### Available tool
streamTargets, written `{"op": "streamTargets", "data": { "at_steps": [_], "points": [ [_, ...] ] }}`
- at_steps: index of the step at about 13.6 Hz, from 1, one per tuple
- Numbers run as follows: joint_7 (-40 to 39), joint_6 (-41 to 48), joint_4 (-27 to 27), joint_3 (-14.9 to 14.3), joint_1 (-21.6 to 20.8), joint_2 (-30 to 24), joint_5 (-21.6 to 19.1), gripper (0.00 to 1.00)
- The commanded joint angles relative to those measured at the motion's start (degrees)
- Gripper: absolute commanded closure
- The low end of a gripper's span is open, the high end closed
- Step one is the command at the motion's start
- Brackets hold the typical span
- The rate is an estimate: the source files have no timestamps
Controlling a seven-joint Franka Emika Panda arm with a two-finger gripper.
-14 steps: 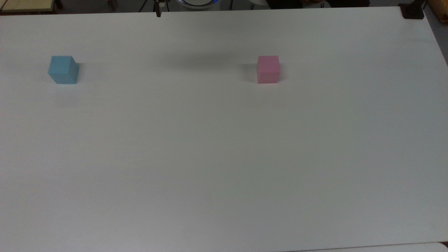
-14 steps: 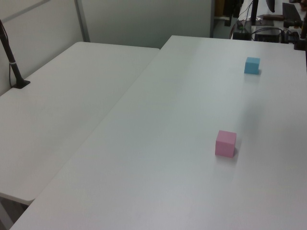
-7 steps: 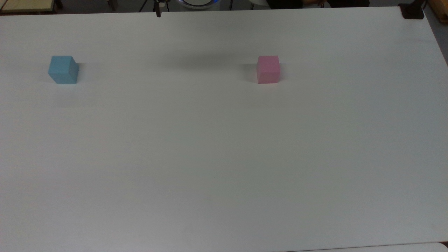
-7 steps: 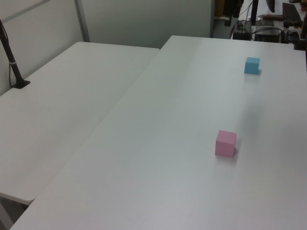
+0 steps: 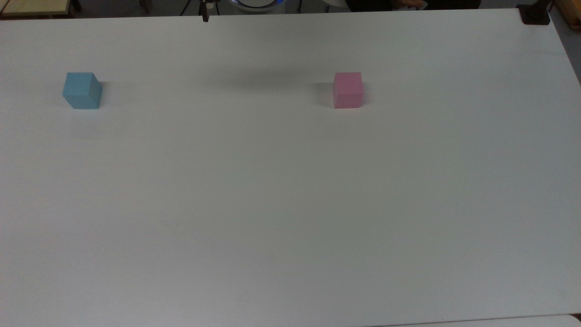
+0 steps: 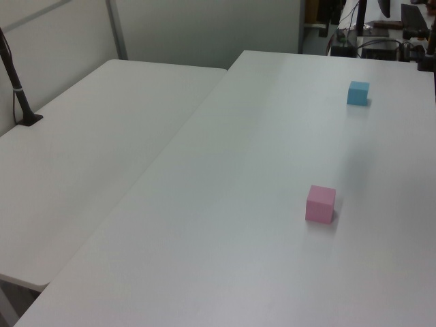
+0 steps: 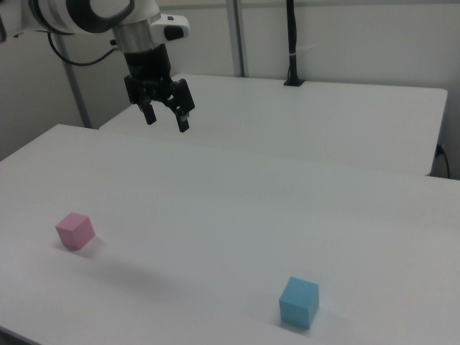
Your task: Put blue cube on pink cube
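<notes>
The blue cube (image 5: 82, 90) rests on the white table (image 5: 290, 204) at the top view's far left; it also shows at the left view's upper right (image 6: 357, 92) and the right view's lower middle (image 7: 298, 302). The pink cube (image 5: 347, 90) sits well apart from it, right of centre in the top view, with the same cube in the left view (image 6: 320, 204) and at the right view's left (image 7: 75, 230). In the right view my gripper (image 7: 167, 120) hangs open high above the table, fingers pointing down, holding nothing, far from both cubes.
A second white table (image 6: 82, 157) adjoins on the left view's left, with a black pole (image 6: 17, 88) clamped at its edge. The same black post (image 7: 292, 43) stands at the back in the right view. Cables and equipment (image 6: 381, 41) sit beyond the far edge.
</notes>
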State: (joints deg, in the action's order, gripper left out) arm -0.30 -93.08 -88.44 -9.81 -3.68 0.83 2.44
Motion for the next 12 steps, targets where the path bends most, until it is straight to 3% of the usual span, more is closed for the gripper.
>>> {"op": "streamTargets", "data": {
  "at_steps": [1, 12],
  "points": [
    [0.0, -0.3, -0.7, -0.2, -0.5, -1.0, 0.4, 0.00],
    [-0.3, 0.0, -0.9, 0.3, -0.5, -0.9, 1.4, 0.00]
  ]
}}
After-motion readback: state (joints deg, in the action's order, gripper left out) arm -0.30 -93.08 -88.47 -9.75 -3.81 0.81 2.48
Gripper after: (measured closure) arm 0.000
